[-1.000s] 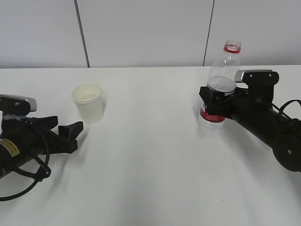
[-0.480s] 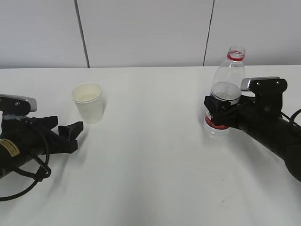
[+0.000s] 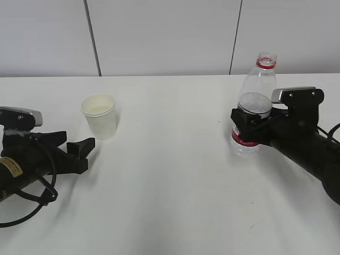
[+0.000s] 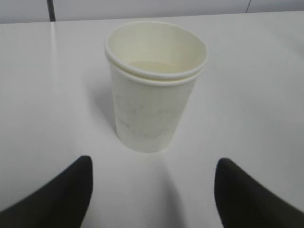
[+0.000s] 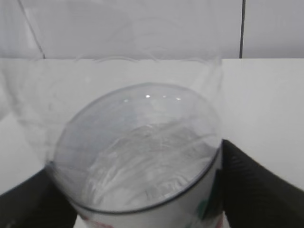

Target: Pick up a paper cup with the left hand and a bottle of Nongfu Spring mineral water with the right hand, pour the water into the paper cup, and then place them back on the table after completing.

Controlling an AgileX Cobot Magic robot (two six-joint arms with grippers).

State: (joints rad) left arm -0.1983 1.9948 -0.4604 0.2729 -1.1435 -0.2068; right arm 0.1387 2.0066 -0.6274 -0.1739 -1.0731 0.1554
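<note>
The paper cup (image 3: 99,116) stands upright on the table (image 3: 170,180) at the left, with a little pale liquid in its bottom (image 4: 151,66). My left gripper (image 3: 79,138) lies low just in front of it, open, its two fingers apart from the cup (image 4: 154,95) and nothing between them (image 4: 153,166). At the right the uncapped clear bottle (image 3: 254,101) with a red neck ring stands upright. My right gripper (image 3: 248,126) is shut on its lower body at the label. The water (image 5: 137,156) fills about half of the bottle, and a black finger (image 5: 247,180) presses its side.
A grey panelled wall (image 3: 170,37) runs behind the table's far edge. Loose black cables (image 3: 32,199) trail from the left arm over the table's front left. White tabletop stretches between the cup and the bottle.
The right gripper has carried the bottle a little to the right and kept it upright. The left arm and the cup have not moved.
</note>
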